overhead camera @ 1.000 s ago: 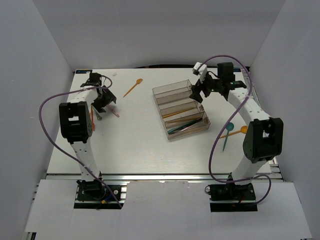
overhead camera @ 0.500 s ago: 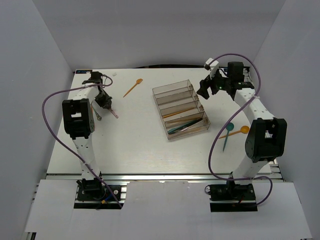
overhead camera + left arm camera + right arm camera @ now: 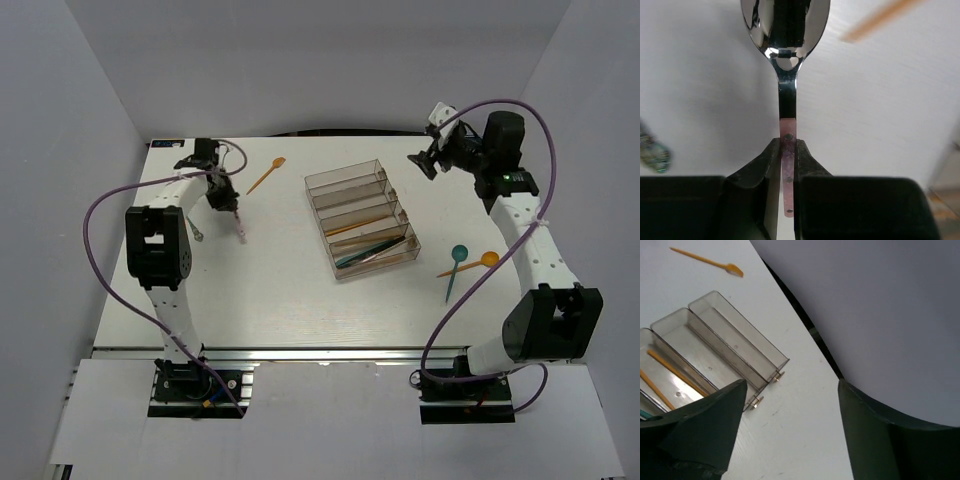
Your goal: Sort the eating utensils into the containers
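Note:
My left gripper (image 3: 228, 198) is shut on the pink handle of a silver-bowled spoon (image 3: 241, 228), held over the table's back left. In the left wrist view the jaws (image 3: 788, 150) pinch the handle and the spoon's bowl (image 3: 785, 25) points away. The clear brownish tray (image 3: 345, 172) of containers stands in the middle; its nearer compartments hold orange, teal and dark utensils, and its two far ones (image 3: 730, 335) look bare. My right gripper (image 3: 424, 160) hangs open beyond the tray's back right corner, with nothing between its fingers (image 3: 792, 385).
An orange spoon (image 3: 266, 175) lies at the back, left of the tray, and also shows as the orange spoon (image 3: 707, 261) in the right wrist view. A teal spoon (image 3: 454, 268) and another orange spoon (image 3: 470, 264) lie right of the tray. A small grey utensil (image 3: 198, 235) lies by the left arm.
My left gripper closed on the pink-handled spoon and carried it a little to the right. My right arm swung from the tray's far end toward the back right.

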{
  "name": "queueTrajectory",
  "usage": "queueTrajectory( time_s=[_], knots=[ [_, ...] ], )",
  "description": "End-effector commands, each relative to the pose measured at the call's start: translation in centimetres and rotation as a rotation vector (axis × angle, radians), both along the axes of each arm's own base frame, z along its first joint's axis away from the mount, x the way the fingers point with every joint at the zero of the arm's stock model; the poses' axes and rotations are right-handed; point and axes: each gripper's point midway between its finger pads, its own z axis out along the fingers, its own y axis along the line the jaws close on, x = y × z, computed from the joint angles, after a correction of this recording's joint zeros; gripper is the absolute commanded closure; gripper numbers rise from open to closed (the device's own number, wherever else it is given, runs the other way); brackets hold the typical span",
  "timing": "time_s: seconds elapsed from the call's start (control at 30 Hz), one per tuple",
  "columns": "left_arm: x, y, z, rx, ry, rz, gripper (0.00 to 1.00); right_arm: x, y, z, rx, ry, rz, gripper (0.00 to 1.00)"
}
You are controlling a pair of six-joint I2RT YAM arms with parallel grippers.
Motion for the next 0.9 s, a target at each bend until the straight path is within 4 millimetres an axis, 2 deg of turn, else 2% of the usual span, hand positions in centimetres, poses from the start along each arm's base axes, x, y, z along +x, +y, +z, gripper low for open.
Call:
queueTrajectory(
  time_s=[0.0, 0.03, 0.1, 0.13, 0.2, 0.23, 0.27, 0.3, 0.33, 0.37, 0.4, 0.43, 0.47, 0.5, 0.53, 0.57, 0.63, 0.7, 0.73, 0.83, 0.87],
  knots=[
    [2.2, -8.7, 11.5, -0.113, -0.379, -0.354, 1.00, -1.4, 0.8, -0.4, -0.001, 0.030, 0.157, 0.23],
    [1.8, -11.2, 12.9, -0.104, -0.434, -0.466, 1.00, -2.5, 1.8, -0.6, 0.033, 0.068, 0.238, 0.34],
    [1.6, -14.7, 14.7, -0.134, -0.528, -0.599, 1.00, -3.7, 2.3, -1.3, 0.067, 0.120, 0.289, 0.46],
    [0.6, -17.7, 15.4, -0.143, -0.567, -0.731, 1.00, -4.2, 2.5, -1.5, 0.078, 0.134, 0.296, 0.58],
    [0.2, -20.7, 16.3, -0.150, -0.633, -0.848, 1.00, -5.2, 2.6, -2.8, 0.090, 0.170, 0.311, 0.62],
    [0.0, -22.2, 17.0, -0.150, -0.670, -0.913, 1.00, -5.4, 2.6, -3.1, 0.091, 0.177, 0.311, 0.62],
    [-0.3, -24.3, 16.5, -0.154, -0.676, -0.983, 1.00, -5.8, 2.6, -3.0, 0.092, 0.178, 0.311, 0.61],
    [-0.4, -25.4, 16.5, -0.158, -0.690, -1.019, 1.00, -5.9, 2.5, -3.8, 0.093, 0.195, 0.299, 0.60],
    [-0.5, -27.3, 17.4, -0.147, -0.727, -1.072, 1.00, -6.1, 2.5, -3.7, 0.094, 0.192, 0.299, 0.59],
    [-0.3, -28.1, 17.4, -0.107, -0.754, -1.130, 1.00, -6.3, 2.4, -3.8, 0.094, 0.195, 0.297, 0.59],
    [0.0, -29.0, 16.3, -0.094, -0.745, -1.155, 1.00, -6.4, 2.3, -4.1, 0.096, 0.205, 0.293, 0.58],
    [0.2, -29.8, 16.2, -0.075, -0.756, -1.173, 1.00, -6.5, 2.2, -4.3, 0.096, 0.206, 0.289, 0.58],
    [0.6, -31.1, 17.1, -0.019, -0.805, -1.221, 1.00, -6.6, 2.1, -4.1, 0.097, 0.201, 0.285, 0.58],
    [1.1, -31.7, 15.8, 0.000, -0.788, -1.229, 1.00, -6.7, 1.9, -4.2, 0.101, 0.206, 0.281, 0.57],
    [1.3, -32.4, 15.5, 0.024, -0.796, -1.251, 1.00, -6.9, 1.9, -4.2, 0.104, 0.209, 0.280, 0.56],
    [2.1, -32.6, 16.0, 0.055, -0.817, -1.244, 1.00, -7.0, 1.7, -4.3, 0.106, 0.210, 0.274, 0.56],
    [2.9, -33.1, 14.4, 0.095, -0.802, -1.260, 1.00, -7.2, 1.6, -4.5, 0.111, 0.217, 0.270, 0.56],
    [3.4, -33.6, 14.1, 0.112, -0.813, -1.274, 1.00, -7.5, 1.5, -4.7, 0.115, 0.223, 0.270, 0.56],
    [3.5, -33.8, 13.2, 0.115, -0.798, -1.281, 1.00, -7.5, 1.5, -4.7, 0.115, 0.223, 0.270, 0.56],
    [3.8, -33.9, 12.2, 0.135, -0.784, -1.282, 0.99, -7.8, 1.6, -5.0, 0.121, 0.229, 0.276, 0.56],
    [3.7, -33.9, 11.8, 0.136, -0.774, -1.283, 0.98, -7.5, 0.6, -5.1, 0.127, 0.234, 0.248, 0.55]
  ],
)
